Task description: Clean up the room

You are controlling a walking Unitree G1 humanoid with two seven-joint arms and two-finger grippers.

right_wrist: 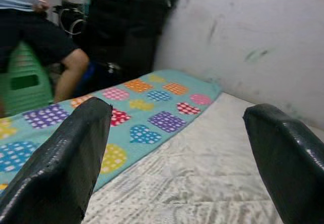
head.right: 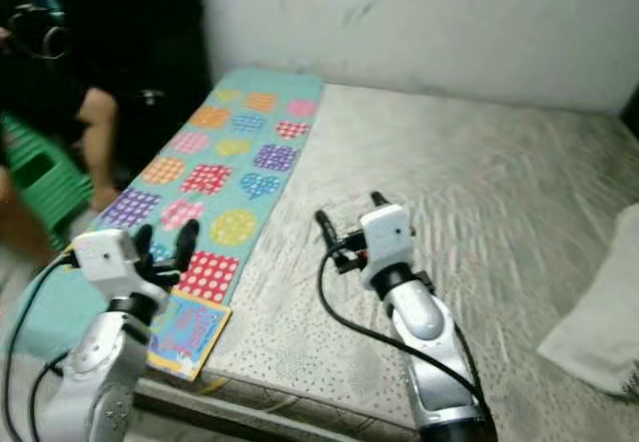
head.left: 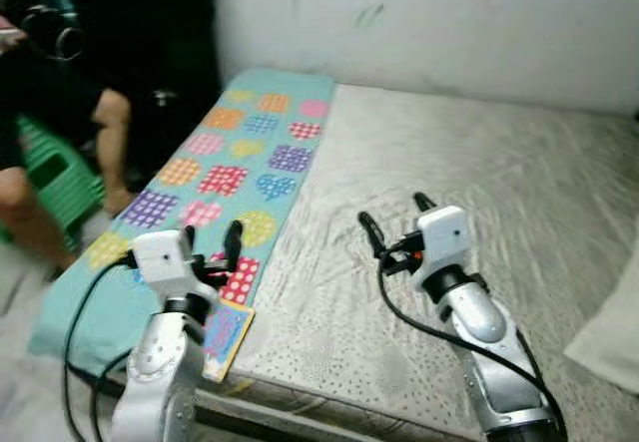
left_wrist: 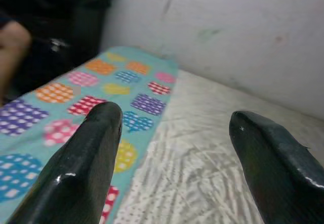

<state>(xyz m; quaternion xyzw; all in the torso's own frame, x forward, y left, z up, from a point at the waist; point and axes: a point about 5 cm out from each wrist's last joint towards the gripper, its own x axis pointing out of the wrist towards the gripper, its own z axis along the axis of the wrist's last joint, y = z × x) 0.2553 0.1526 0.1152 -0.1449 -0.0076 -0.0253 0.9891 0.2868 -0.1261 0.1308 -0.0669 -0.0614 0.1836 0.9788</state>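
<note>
A teal blanket with coloured checked hearts and circles lies along the left edge of the bed, hanging over its side. My left gripper hovers open over the blanket's near end. Its fingers stand wide apart in the left wrist view. My right gripper is open above the bare pale mattress, right of the blanket. A white pillow lies at the bed's right edge. A small colourful booklet rests on the bed's near left corner.
A person sits on a green plastic stool left of the bed, knees close to the blanket. Dark bags and cables stand behind them. A stained white wall runs along the bed's far side.
</note>
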